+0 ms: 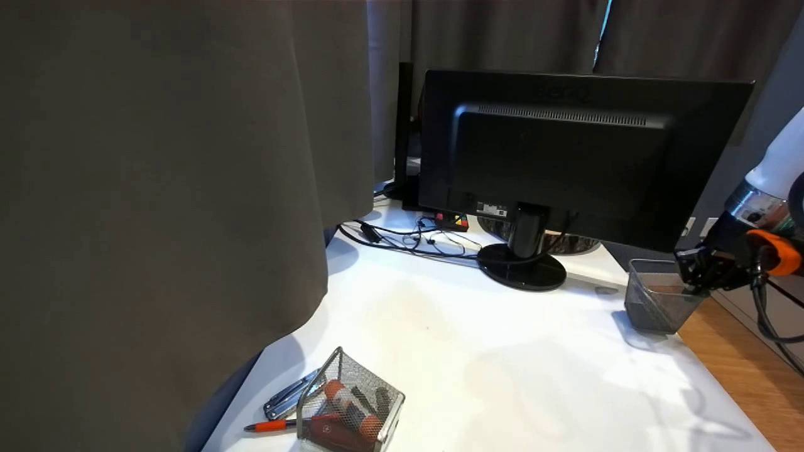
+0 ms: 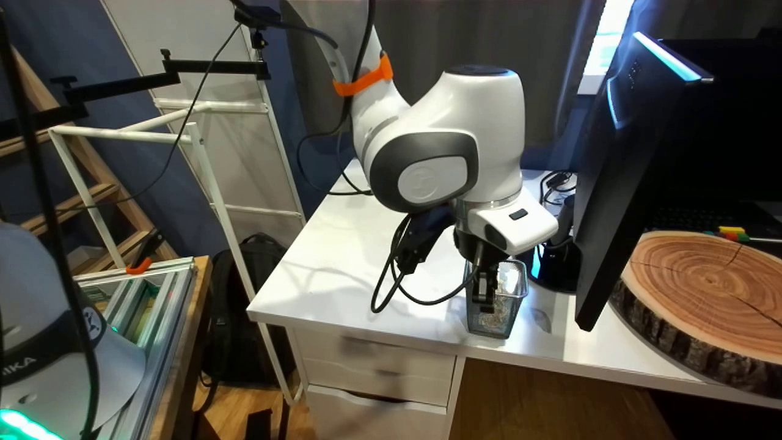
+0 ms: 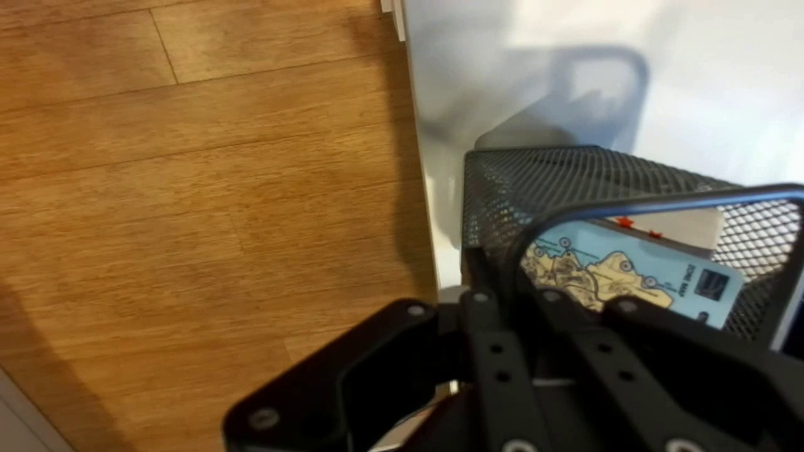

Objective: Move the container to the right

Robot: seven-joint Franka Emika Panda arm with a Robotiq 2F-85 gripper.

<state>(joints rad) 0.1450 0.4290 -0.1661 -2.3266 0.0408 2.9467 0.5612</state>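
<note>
A grey mesh container (image 1: 650, 317) is at the edge of the white table, beside the monitor's stand. It also shows in an exterior view (image 2: 493, 327) below the arm's hand. In the wrist view the container (image 3: 546, 179) holds a light blue card with a map and a pale card with red stars. My gripper (image 3: 496, 276) is shut on the container's rim, one finger outside the wall and one inside. The gripper also shows in both exterior views (image 1: 694, 279) (image 2: 486, 296). I cannot tell whether the container's base touches the table.
A black monitor (image 1: 565, 163) stands behind. Another mesh container (image 1: 352, 408) with tools is at the near left, with a multitool (image 1: 289, 395) and an orange pen (image 1: 270, 426) beside it. A wood slab (image 2: 708, 281) lies behind the monitor. Cables (image 1: 421, 242) lie on the table.
</note>
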